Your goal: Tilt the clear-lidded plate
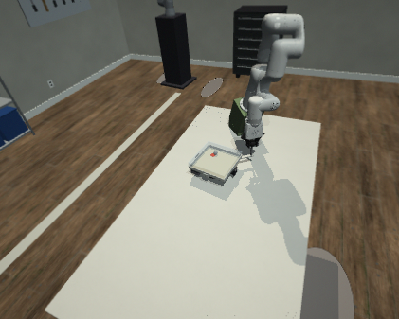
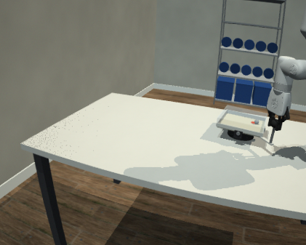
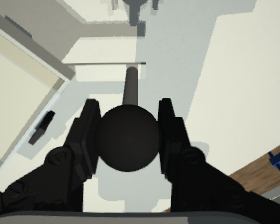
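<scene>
The square clear-lidded plate rests on a dark pivot base on the white table. On it, the small steel ball lies at the edge of the red printed spot, touching or overlapping it, near the plate's far corner in the top view. The ball and spot also show in the top view. My gripper is shut on the dark round knob of a thin handle rod beside the plate's edge. I cannot tell the plate's exact tilt.
A dark green box stands by the arm's base, just behind the plate. A shelf with blue bins stands beyond the table. A black cabinet and a black pedestal stand by the far wall.
</scene>
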Controlling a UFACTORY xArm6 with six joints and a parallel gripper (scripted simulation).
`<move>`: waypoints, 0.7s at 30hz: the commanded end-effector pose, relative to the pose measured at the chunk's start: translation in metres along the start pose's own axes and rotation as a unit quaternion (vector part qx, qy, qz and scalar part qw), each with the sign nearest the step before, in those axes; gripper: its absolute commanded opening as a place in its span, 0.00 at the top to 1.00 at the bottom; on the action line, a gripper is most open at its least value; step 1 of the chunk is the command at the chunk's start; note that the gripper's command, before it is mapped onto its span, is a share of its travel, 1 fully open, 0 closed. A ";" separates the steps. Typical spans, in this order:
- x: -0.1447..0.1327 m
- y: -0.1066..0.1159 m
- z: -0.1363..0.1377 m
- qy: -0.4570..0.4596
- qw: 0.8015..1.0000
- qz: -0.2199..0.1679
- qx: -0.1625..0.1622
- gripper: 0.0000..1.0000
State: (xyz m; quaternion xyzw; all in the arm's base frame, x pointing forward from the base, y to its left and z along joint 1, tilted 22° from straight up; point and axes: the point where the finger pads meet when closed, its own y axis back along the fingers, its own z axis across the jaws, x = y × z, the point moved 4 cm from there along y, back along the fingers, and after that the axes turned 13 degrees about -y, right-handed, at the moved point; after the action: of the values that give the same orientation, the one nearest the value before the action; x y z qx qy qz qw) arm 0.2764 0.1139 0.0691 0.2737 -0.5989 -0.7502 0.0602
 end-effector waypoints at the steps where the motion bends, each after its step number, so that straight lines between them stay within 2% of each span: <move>1: -0.002 0.001 0.000 0.000 1.000 -0.002 0.001 1.00; 21: -0.003 0.002 0.000 0.000 1.000 -0.002 0.001 1.00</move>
State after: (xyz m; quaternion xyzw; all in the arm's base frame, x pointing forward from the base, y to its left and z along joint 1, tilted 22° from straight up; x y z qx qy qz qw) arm 0.2770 0.1147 0.0690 0.2724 -0.5995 -0.7501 0.0614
